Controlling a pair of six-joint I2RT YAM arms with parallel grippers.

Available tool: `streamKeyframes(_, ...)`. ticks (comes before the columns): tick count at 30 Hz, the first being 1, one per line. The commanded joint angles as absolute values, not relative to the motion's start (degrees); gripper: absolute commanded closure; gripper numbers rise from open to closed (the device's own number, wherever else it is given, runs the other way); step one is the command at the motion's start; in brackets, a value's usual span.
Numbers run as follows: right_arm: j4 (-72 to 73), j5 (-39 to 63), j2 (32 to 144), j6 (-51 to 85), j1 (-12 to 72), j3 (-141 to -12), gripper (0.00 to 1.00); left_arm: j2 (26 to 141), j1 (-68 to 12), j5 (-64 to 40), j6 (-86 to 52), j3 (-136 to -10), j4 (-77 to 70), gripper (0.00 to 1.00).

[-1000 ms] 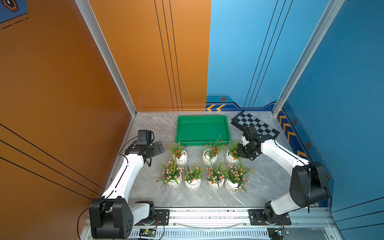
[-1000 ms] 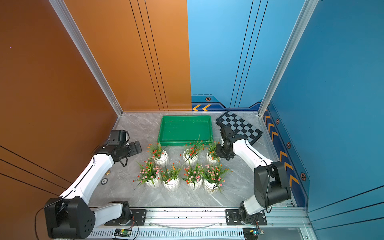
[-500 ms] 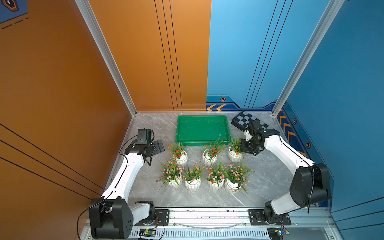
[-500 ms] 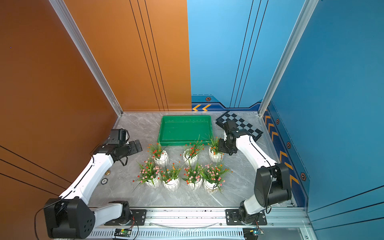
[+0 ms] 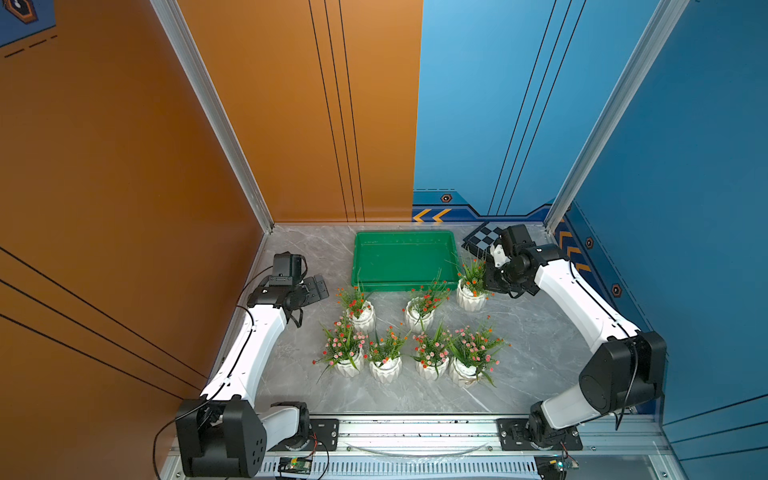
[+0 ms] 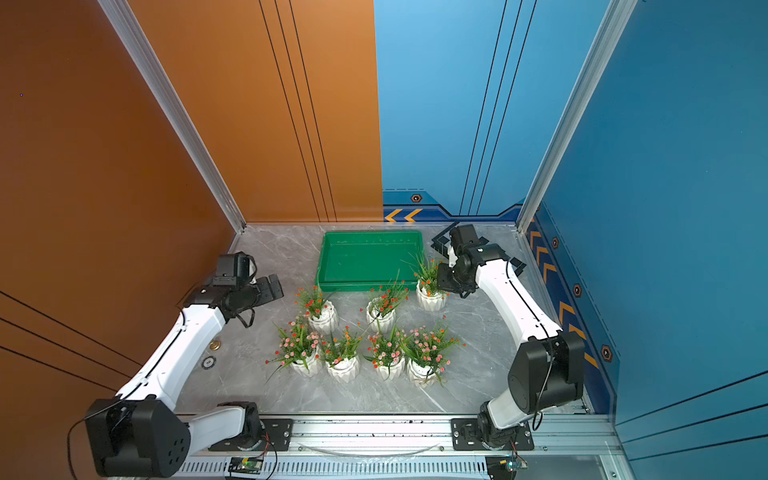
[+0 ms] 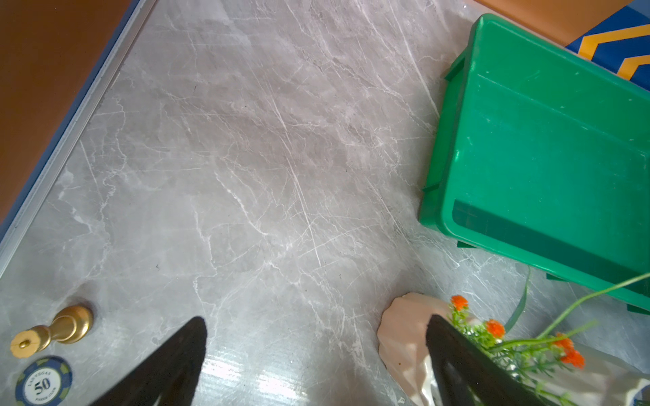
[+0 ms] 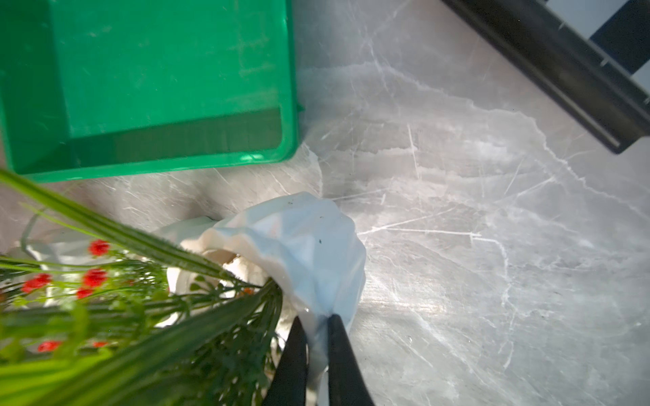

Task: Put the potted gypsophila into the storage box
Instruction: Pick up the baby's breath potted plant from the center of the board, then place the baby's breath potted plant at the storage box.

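The green storage box [image 5: 399, 257] [image 6: 365, 257] lies at the back middle of the table. One potted gypsophila [image 5: 471, 297] [image 6: 431, 300] hangs tilted by the box's near right corner. My right gripper [image 5: 490, 282] [image 8: 314, 318] is shut on the rim of its white pot [image 8: 309, 242]. Two more pots [image 5: 360, 318] [image 5: 419, 318] stand in front of the box, and several stand in a nearer row [image 5: 385, 368]. My left gripper [image 5: 318, 286] [image 7: 316, 320] is open over bare table. One of its fingers is beside the left back-row pot [image 7: 404, 334].
A black-and-grey chequered board [image 5: 482, 241] [image 8: 562, 70] lies at the back right, partly under my right arm. A brass piece [image 7: 52, 332] and a poker chip [image 7: 42, 385] sit near the left wall. Orange and blue walls close in three sides.
My right gripper has lifted its pot and carried it a little back, by the box's near right corner. The left arm has hardly moved.
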State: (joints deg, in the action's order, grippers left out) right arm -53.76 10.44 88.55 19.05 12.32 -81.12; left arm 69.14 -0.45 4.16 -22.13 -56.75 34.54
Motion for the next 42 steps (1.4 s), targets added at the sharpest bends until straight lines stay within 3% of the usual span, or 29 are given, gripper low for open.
streamKeyframes(1,-54.9,12.6,90.0,17.8,12.3,-87.6,0.94,69.6,-0.8,3.1,-22.0,-58.6,35.9,0.02)
streamKeyframes(18,-55.9,14.1,113.1,18.8,17.7,-116.2,0.94,70.3,-0.5,3.4,-21.3,-61.8,37.1,0.02)
streamKeyframes(42,-48.3,17.4,120.3,19.2,14.5,-107.9,0.95,69.7,0.0,3.9,-20.8,-61.0,38.1,0.02)
